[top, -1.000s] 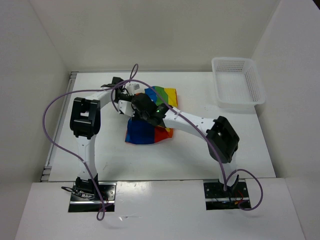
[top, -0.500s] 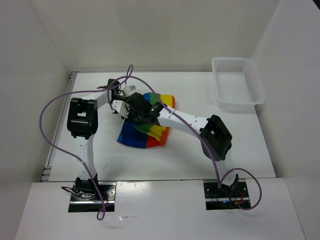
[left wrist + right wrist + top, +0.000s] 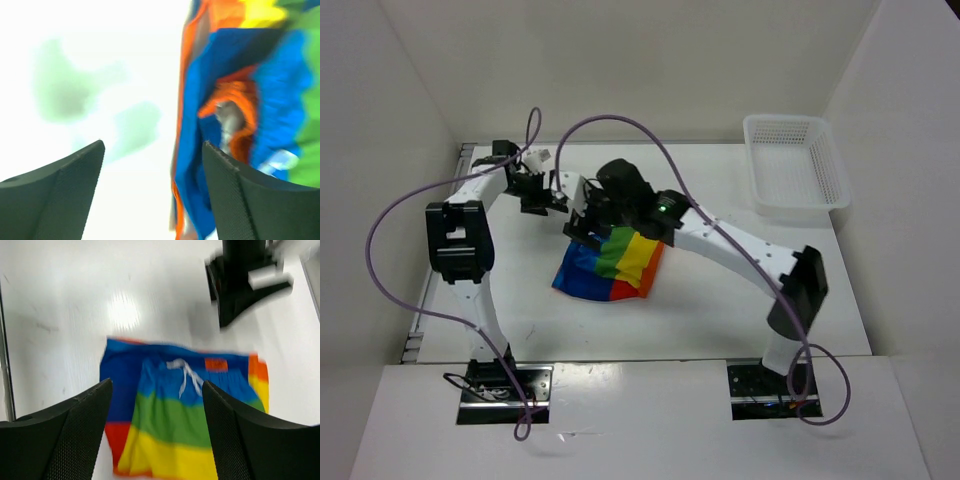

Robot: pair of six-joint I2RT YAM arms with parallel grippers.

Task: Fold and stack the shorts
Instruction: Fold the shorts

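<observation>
Apparently we have the shorts folded on the table, left gripper and right gripper both released and empty, stacking not yet done.

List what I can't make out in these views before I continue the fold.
- Top external: the right arm covers the far edge of the shorts, so the layers cannot be counted.
- Left wrist: blur smears the shorts; the frame's right edge cuts them off.
- Right wrist: the frame's bottom edge and the right gripper hide the hem; the left arm is blurred.
</observation>
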